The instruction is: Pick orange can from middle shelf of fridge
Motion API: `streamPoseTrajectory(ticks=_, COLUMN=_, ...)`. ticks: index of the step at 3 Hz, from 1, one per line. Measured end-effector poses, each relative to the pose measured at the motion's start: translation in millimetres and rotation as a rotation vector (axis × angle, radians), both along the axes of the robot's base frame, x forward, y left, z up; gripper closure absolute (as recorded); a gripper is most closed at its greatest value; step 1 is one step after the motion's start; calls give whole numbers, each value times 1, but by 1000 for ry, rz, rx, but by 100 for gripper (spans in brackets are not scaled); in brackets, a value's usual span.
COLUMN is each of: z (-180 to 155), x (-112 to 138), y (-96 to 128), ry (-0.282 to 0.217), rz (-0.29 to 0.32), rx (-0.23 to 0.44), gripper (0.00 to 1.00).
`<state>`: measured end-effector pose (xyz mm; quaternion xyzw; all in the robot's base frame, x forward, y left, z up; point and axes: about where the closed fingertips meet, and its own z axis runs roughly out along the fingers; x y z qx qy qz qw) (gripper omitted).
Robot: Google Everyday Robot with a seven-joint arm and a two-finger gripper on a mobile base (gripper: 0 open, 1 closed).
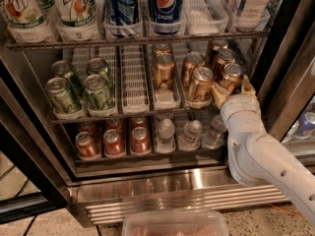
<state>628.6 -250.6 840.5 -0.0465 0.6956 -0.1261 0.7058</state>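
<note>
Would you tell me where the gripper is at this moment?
In the camera view, the gripper is at the right end of the middle shelf, by the front-right orange can.

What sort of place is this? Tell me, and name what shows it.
Probably a shop or canteen: a stainless-steel commercial drinks cooler, lanes of copper-orange aluminium cans and green cans, blue Pepsi bottles above. The white robot gripper is at the middle wire shelf's right end.
</note>
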Motion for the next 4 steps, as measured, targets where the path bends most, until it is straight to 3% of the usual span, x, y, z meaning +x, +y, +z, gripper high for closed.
streamPoseTrajectory(ticks=1, z=-1, x=2, y=-1, ry=2, rz=-1, rx=1, gripper=42)
streamPoseTrajectory(ticks=3, z=-1, x=2, y=-1, ry=2, rz=-1, rx=1, gripper=84)
streamPoseTrajectory(ticks=4, z=-1, x=2, y=-1, ry=2, rz=-1, rx=1, gripper=100)
